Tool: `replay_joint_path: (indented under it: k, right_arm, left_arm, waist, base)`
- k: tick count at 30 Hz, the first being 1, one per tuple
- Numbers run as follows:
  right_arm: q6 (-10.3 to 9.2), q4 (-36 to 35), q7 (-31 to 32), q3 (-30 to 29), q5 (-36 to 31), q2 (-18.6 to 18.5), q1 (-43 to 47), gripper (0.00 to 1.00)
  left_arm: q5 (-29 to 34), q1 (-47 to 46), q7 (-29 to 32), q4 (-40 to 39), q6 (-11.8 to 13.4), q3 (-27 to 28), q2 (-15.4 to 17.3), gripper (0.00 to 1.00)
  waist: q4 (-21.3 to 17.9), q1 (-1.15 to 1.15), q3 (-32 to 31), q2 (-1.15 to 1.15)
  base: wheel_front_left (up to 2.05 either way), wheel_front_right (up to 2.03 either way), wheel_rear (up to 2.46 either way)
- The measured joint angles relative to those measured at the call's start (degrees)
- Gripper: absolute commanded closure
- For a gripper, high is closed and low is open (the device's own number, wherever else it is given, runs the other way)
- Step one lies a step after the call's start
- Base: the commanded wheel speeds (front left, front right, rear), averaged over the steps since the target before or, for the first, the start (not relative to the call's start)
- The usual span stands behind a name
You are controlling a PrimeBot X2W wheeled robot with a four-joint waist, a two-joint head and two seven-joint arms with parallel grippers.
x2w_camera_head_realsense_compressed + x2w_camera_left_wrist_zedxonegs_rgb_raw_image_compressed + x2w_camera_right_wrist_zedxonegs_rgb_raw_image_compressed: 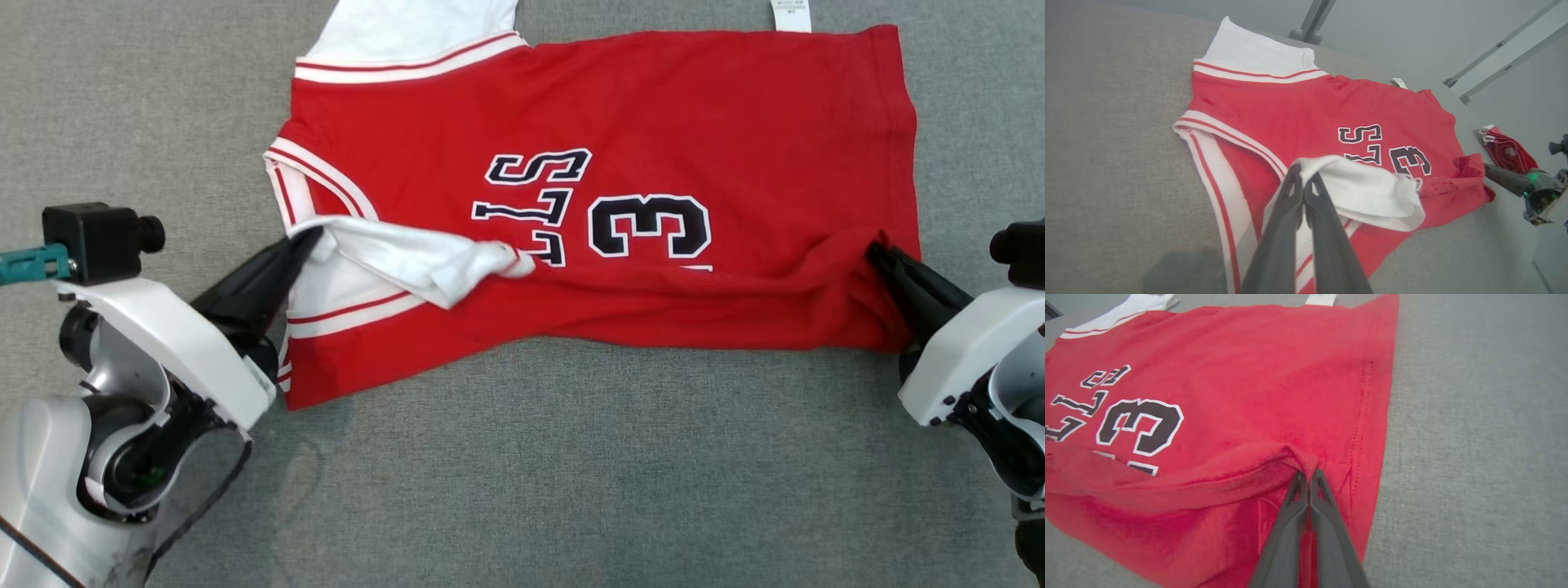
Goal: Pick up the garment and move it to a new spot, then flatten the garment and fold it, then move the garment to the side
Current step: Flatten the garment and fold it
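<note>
- Red basketball jersey with white striped trim and dark lettering (694,106) lies spread on the grey woven fabric surface (531,474), its near long edge raised and partly turned over.
- The left gripper (309,239) has its dark fingers pressed together on the white sleeve (424,260). The right gripper (878,250) is pinched on the red hem corner (1339,477).
- To fold well, I judge both should carry the edge across at equal height and pace, keeping it taut between them.
- Lay it parallel to the far edge before releasing, or the slack middle may wrinkle.
</note>
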Motion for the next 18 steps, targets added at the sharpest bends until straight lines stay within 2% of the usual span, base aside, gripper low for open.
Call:
replay_joint_path:
  k: [4, 5, 6, 7, 8, 13, 15, 18]
  right_arm:
    - [0.00, 3.34, -3.91, 2.42, 1.18, -0.23, -2.52, 1.00]
    - [0.00, 3.81, -4.60, 3.05, 1.49, -0.22, -2.80, 0.82]
    - [0.00, 4.13, -5.73, 3.52, 2.00, -0.19, -2.83, 0.51]
    - [0.00, 4.53, -6.64, 3.85, 2.45, -0.13, -2.83, 0.00]
    - [0.00, 4.81, -7.64, 4.02, 2.75, 0.02, -2.79, 0.00]
    - [0.00, 4.65, -14.35, 3.16, 3.52, 1.12, 0.35, 0.00]
    - [0.00, 4.06, -17.95, 1.89, 2.23, 1.94, 2.31, 0.00]
    - [0.00, 2.71, -23.77, -0.98, -1.16, 4.02, 4.85, 0.00]
  left_arm:
    - [1.21, -2.92, -3.55, 6.28, -0.44, -1.09, -0.25, 1.00]
    - [1.37, -3.16, -3.83, 7.15, -0.47, -1.47, -0.14, 1.00]
    - [1.44, -3.21, -4.55, 7.87, -0.51, -1.72, -0.23, 0.84]
    - [1.45, -3.21, -5.61, 8.40, -0.51, -1.80, -0.48, 0.22]
    - [1.46, -3.18, -6.46, 8.77, -0.51, -1.86, -0.60, 0.00]
    - [4.60, -0.84, -16.19, 9.35, -0.08, -0.10, -2.08, 0.00]
    - [5.95, 0.51, -21.24, 9.10, 1.09, 1.26, -3.49, 0.00]
    - [9.61, 2.64, -28.88, 8.48, 4.17, 2.98, -5.28, 0.00]
  waist:
    - [-0.63, 0.00, 0.93, 0.00]
    - [-0.78, 0.00, 0.96, 0.00]
    - [-0.91, 0.00, 0.94, 0.00]
    - [-1.01, 0.00, 0.87, 0.00]
    - [-1.10, 0.00, 0.75, 0.00]
    - [-1.24, 0.00, -0.56, 0.00]
    - [-1.22, 0.00, -1.26, 0.00]
    - [-1.24, 0.00, -2.43, 0.00]
  base:
    - [0.00, 0.00, 0.00]
    - [0.00, 0.00, 0.00]
    - [0.00, 0.00, 0.00]
    - [0.00, 0.00, 0.00]
    - [0.00, 0.00, 0.00]
    - [0.00, 0.00, 0.00]
    - [0.00, 0.00, 0.00]
    - [0.00, 0.00, 0.00]
